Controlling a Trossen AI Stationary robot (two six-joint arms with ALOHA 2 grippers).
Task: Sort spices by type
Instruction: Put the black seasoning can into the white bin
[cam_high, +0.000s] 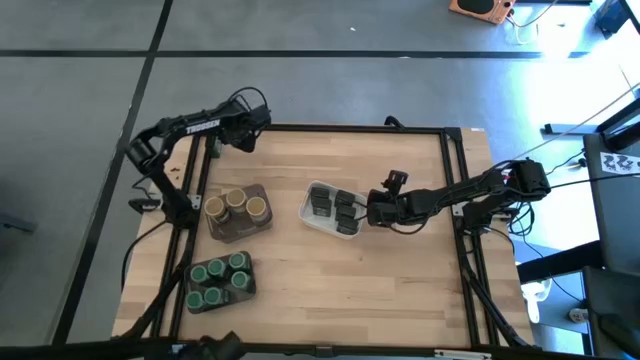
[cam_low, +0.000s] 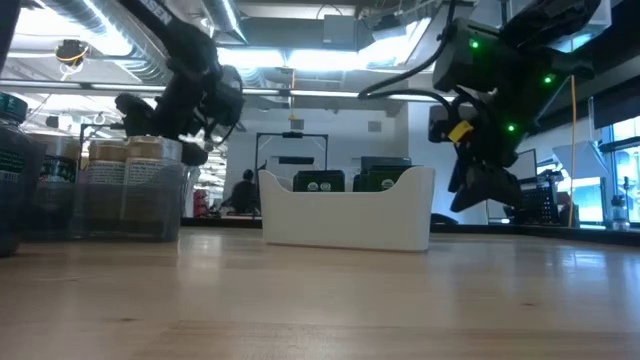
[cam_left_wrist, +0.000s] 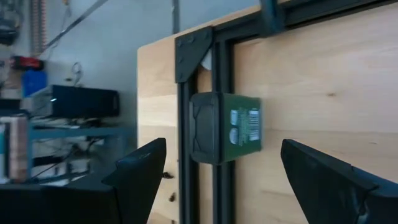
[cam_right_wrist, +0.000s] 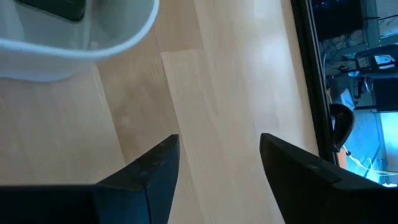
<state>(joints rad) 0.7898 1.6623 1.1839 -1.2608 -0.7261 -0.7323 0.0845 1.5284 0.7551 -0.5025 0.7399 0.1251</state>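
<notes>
A dark squarish tin with a green label (cam_left_wrist: 225, 127) lies on the black frame rail at the table's far left corner; it also shows in the high view (cam_high: 213, 149). My left gripper (cam_left_wrist: 222, 149) is open above it, one finger on either side, apart from it. Several dark tins (cam_high: 336, 204) lie in the white tray (cam_high: 310, 216) at mid-table. My right gripper (cam_high: 372, 210) is open and empty just right of that tray, over bare wood (cam_right_wrist: 217, 162). Three tan-topped jars (cam_high: 236, 206) stand in one dark grey tray. Several green-lidded jars (cam_high: 220, 278) stand in another, nearer one.
The black frame rail (cam_left_wrist: 221, 43) runs round the table top. In the low view the white tray (cam_low: 345, 225) stands at mid-table and the jar trays (cam_low: 120, 190) at the picture's left. Bare wood lies at the table's near right (cam_high: 400, 290).
</notes>
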